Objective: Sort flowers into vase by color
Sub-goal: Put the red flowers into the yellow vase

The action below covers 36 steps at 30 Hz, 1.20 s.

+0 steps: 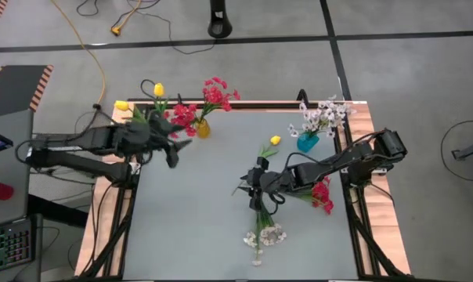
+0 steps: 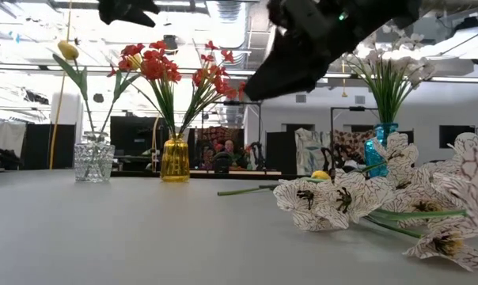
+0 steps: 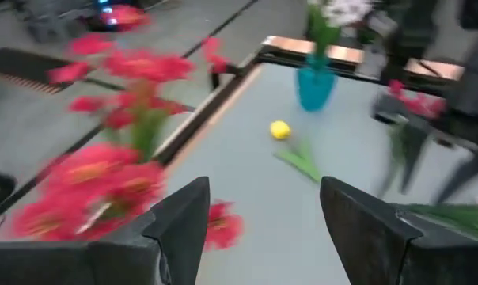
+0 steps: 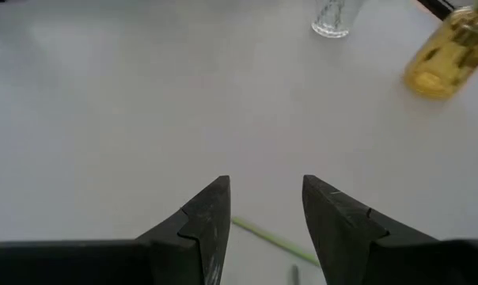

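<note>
High view: right gripper (image 1: pixel 256 186) over mid-table, above the stem of the white flower spray (image 1: pixel 265 233); stem runs lengthwise toward the near edge, blossoms at the far end from the gripper. Much nearer than the left gripper (image 1: pixel 172 142), moving beside the yellow vase (image 1: pixel 202 128) of red flowers (image 1: pixel 214 94).

Low view: white blossoms lying flat on the table (image 2: pixel 104 229); arms overhead, clear of the surface.

Left wrist view: fingers (image 3: pixel 180 226) spread wide, empty; yellow bud (image 3: pixel 279 130) lying loose before the blue vase (image 3: pixel 315 85).

Right wrist view: fingers (image 4: pixel 207 214) partly spread, pinching nothing; green stem (image 4: pixel 271 238) crossing slantwise just below the gap.
</note>
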Available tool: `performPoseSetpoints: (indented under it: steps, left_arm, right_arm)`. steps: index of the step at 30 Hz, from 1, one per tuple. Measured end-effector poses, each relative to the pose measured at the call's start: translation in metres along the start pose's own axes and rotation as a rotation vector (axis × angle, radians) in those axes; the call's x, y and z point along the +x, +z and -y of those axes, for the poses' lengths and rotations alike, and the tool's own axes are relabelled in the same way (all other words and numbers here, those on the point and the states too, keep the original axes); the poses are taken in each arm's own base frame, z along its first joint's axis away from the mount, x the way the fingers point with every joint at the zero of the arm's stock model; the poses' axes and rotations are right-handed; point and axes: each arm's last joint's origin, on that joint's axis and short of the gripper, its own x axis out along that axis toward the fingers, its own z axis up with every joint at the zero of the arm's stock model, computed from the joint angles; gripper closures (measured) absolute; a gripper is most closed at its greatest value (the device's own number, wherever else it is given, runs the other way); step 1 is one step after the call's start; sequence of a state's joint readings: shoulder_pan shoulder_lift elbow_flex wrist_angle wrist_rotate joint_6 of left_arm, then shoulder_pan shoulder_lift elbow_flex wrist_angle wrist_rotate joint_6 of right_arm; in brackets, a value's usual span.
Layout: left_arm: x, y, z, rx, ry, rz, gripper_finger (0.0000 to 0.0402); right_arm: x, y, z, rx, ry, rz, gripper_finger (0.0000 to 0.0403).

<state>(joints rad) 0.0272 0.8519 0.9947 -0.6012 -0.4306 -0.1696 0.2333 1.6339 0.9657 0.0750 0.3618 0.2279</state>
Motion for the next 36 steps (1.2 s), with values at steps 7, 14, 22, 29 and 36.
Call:
performPoseSetpoints:
  steps: [7, 14, 22, 29, 36]
  left_arm:
    - [0.028, -0.003, 0.050, 0.121, -0.122, -0.011, 0.0173]
    - [0.057, -0.013, 0.091, 0.213, -0.193, -0.016, 0.0173]
    - [0.084, -0.029, 0.116, 0.259, -0.204, -0.067, 0.0173]
    - [0.100, -0.041, 0.125, 0.289, -0.195, -0.116, 0.0173]
    - [0.110, -0.048, 0.131, 0.301, -0.208, -0.140, 0.0173]
  right_arm:
    - [-0.032, 0.010, 0.004, -0.020, 0.009, -0.028, 0.0219]
    - [-0.057, 0.009, -0.002, -0.061, 0.039, -0.070, 0.0219]
    - [-0.066, -0.015, -0.012, -0.084, 0.026, -0.271, 0.0219]
    - [-0.056, -0.048, -0.013, -0.080, -0.082, -0.520, 0.0219]
    - [-0.042, -0.075, -0.006, -0.056, -0.172, -0.747, 0.0219]
